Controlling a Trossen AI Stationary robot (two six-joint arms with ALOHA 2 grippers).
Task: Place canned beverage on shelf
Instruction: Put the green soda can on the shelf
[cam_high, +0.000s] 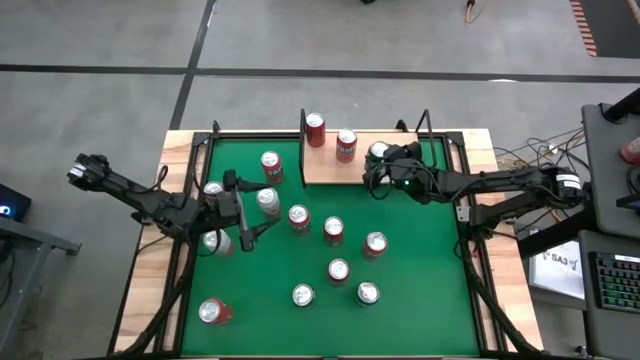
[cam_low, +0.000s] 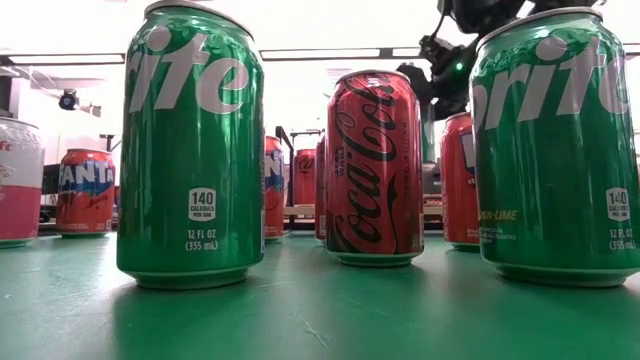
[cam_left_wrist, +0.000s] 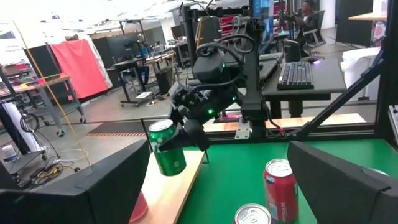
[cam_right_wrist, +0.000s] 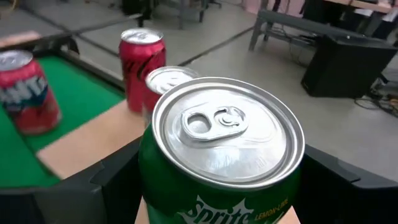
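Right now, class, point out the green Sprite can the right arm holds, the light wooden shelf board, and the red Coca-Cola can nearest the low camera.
Green Sprite can (cam_right_wrist: 224, 127): right wrist view, silver lid.
Light wooden shelf board (cam_high: 330, 170): high view, bare wood.
Red Coca-Cola can (cam_low: 375, 165): low view, label.

right gripper (cam_left_wrist: 180, 134) clamping green can (cam_left_wrist: 166, 147) over shelf (cam_left_wrist: 177, 190), red can (cam_left_wrist: 280, 188) nearby

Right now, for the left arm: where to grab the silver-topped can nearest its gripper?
Judging by the high view, grip the can mid-body across its round sides, coming level from the left gripper. It stands upright with open felt there, and those fingers are already spread. The right gripper holds a Sprite can at the shelf.
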